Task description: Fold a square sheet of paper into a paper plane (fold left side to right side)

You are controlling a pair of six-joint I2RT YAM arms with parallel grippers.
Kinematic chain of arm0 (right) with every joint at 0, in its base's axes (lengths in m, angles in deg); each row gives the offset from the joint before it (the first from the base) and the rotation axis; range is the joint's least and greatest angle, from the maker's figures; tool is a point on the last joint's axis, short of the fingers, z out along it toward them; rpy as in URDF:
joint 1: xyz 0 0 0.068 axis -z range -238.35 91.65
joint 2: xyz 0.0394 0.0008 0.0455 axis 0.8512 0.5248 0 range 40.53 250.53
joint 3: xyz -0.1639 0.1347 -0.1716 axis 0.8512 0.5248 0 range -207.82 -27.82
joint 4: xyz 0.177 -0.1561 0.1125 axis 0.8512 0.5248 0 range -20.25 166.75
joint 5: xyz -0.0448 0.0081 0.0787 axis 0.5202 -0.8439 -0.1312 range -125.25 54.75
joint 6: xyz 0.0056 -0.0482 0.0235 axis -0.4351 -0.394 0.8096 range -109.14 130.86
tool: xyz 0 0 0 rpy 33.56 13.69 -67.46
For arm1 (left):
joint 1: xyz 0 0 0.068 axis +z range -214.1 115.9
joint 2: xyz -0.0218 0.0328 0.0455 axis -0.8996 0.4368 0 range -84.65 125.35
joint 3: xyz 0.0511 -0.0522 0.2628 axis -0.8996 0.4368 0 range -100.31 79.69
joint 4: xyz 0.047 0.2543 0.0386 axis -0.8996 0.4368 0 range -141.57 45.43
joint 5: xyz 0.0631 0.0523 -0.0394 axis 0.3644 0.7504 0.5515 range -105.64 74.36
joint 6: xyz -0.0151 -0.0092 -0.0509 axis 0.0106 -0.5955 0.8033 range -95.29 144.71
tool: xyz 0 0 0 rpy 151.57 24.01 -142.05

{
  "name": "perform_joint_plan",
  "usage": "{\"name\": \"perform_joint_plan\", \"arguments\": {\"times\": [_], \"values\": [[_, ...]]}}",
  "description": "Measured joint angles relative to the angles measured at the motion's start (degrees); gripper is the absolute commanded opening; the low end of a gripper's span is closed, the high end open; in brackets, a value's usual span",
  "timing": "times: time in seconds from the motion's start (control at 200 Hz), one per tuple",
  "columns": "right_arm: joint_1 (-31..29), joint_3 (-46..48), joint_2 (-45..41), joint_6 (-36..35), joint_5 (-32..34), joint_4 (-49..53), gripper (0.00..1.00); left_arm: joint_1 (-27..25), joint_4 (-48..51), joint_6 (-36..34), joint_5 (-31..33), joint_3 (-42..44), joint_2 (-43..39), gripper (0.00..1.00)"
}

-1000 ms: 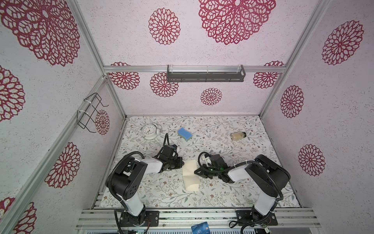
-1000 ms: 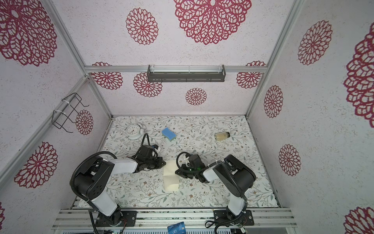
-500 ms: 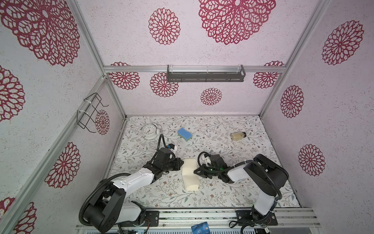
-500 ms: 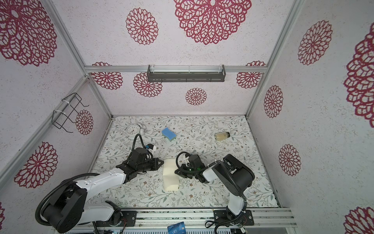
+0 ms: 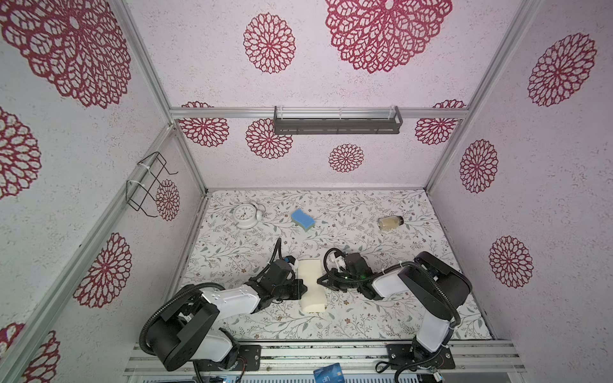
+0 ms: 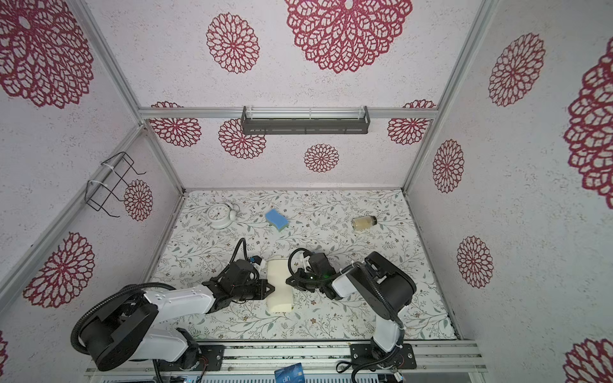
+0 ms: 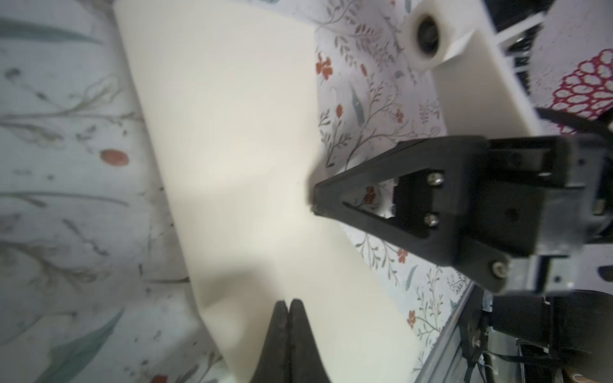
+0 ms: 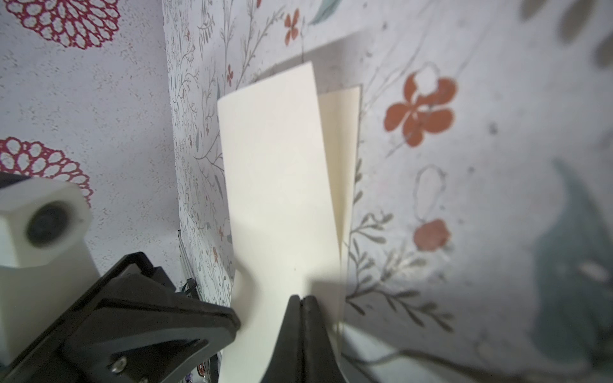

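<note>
Both top views: left gripper [image 5: 302,287], jaws together, has slid frontward along the square sheet of paper [image 5: 313,300]; right gripper [image 5: 319,280] likewise closed.

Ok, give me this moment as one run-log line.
cream square sheet of paper: folded over, layers offset | left gripper: shut, tip at its left edge | right gripper: shut, tip at its right edge
</note>
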Motion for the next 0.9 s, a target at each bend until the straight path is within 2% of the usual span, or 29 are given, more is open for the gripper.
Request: {"name": "perform_joint_plan", "arguments": {"times": [0.32, 0.675, 0.901], "values": [[0.00, -0.07, 0.00, 0.00, 0.02, 0.07, 0.00, 1.27, -3.93, 0.52, 0.92, 5.55, -2.58, 0.00], [0.00, -0.07, 0.02, -0.02, 0.00, 0.07, 0.00, 2.14, 4.72, 1.46, 1.97, 5.05, -17.94, 0.00], [0.00, -0.07, 0.13, -0.02, -0.04, -0.02, 0.00, -1.05, 3.45, 2.93, 1.75, 4.33, -15.78, 0.00]]}}
